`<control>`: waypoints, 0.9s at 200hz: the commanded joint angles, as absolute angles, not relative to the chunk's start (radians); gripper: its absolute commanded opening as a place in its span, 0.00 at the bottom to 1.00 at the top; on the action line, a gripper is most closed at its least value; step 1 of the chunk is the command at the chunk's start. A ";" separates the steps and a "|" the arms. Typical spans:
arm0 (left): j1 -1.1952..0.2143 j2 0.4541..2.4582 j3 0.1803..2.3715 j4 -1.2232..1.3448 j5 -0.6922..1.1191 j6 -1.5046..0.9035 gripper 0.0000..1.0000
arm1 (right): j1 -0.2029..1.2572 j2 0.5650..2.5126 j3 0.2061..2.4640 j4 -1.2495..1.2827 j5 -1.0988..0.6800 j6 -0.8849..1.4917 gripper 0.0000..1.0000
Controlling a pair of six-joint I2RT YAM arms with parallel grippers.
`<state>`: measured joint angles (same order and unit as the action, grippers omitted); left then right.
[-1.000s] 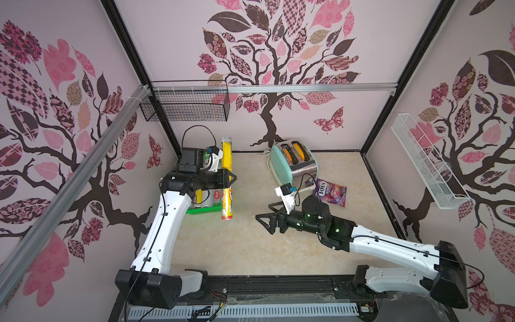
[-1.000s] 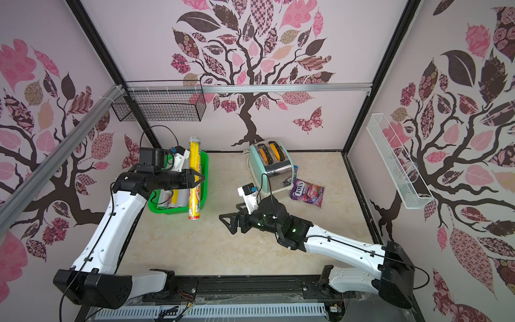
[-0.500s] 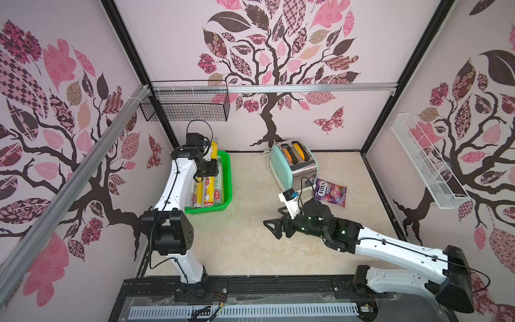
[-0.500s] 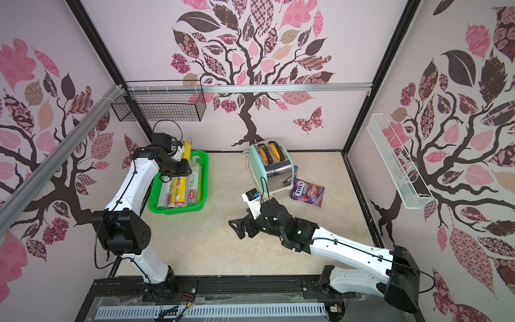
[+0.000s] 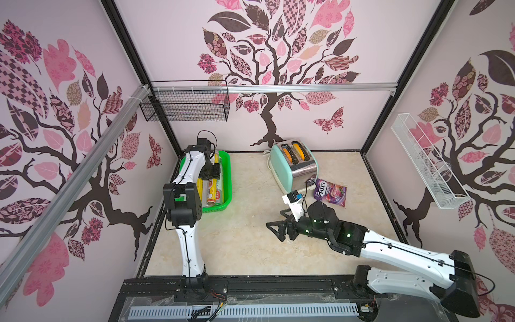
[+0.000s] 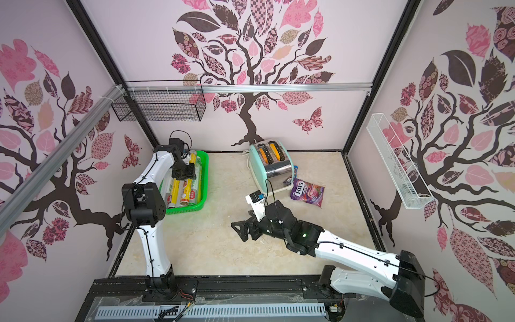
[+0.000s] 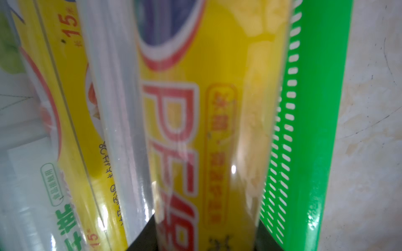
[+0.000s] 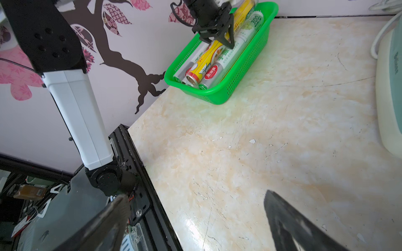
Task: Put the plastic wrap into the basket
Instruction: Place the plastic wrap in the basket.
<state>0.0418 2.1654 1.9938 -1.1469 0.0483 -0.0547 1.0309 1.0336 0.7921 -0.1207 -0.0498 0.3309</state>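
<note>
A bright green perforated plastic basket (image 5: 227,178) is set on the tabletop against the left wall, near the far corner. Long thin plastic wrap rolls (image 5: 213,192) are laid lengthwise inside it, stacked: yellow, clear, and silvery with green print. A yellow roll (image 7: 195,130) with red lettering is uppermost.

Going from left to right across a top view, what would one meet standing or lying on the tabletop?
In a top view: green basket holding the plastic wrap → toaster → purple candy bag.
</note>
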 commanded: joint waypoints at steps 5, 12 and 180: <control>0.057 2.154 1.966 -1.144 -0.006 -0.101 0.52 | 1.035 0.985 0.766 -0.100 -0.008 0.354 0.99; 0.057 2.136 1.933 -1.117 -0.005 -0.099 0.54 | 1.035 0.980 0.772 -0.117 -0.004 0.352 0.99; 0.064 1.909 1.684 -1.050 0.030 -0.119 0.54 | 1.035 1.365 1.059 -0.272 0.132 0.415 0.99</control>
